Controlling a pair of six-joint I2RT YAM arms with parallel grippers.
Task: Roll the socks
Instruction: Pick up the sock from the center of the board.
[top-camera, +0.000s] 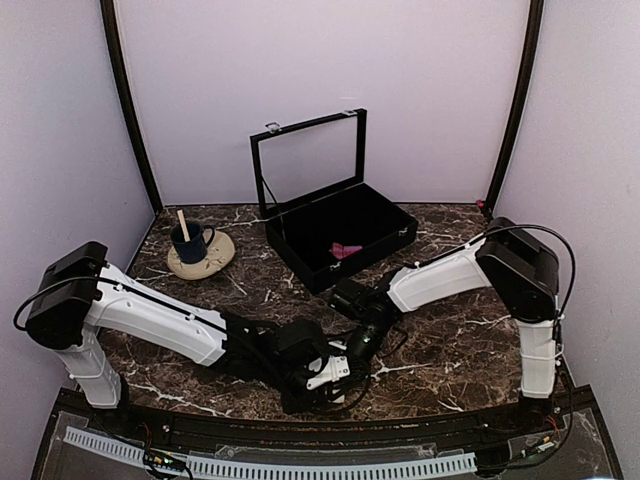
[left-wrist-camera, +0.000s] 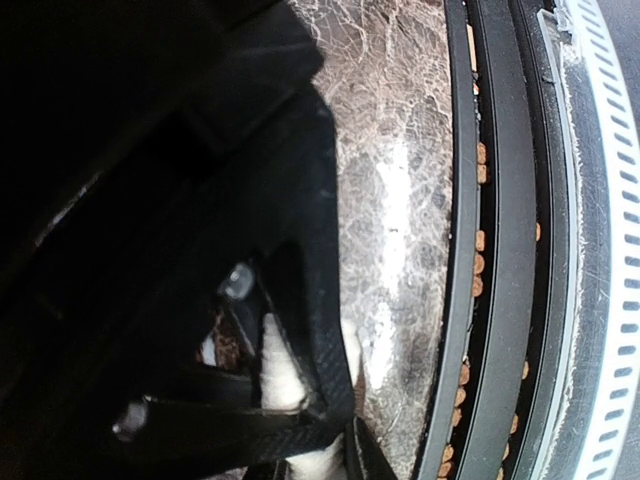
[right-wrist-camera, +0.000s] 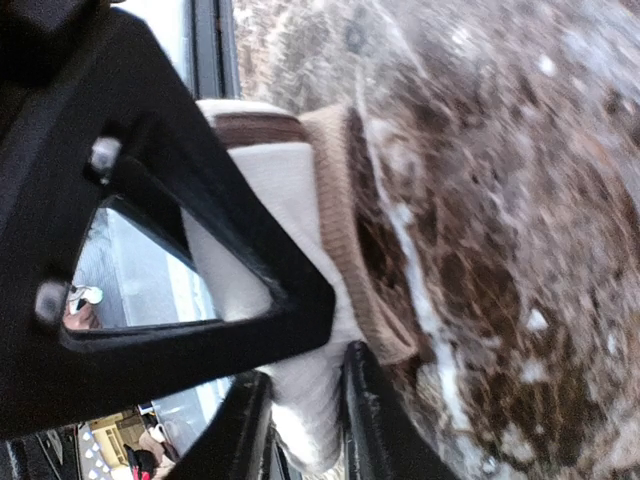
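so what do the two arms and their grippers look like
Both arms match: the left arm and right arm have white link shells with boxy black joint housings, and a thin black cable loops outside each. The left gripper and right gripper are black, with flat fingers cut out as open triangles.

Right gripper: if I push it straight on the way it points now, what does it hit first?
The cream sock, pinched in the right gripper. Just past it lies the marble table top, which looks very close, though depth is hard to judge.
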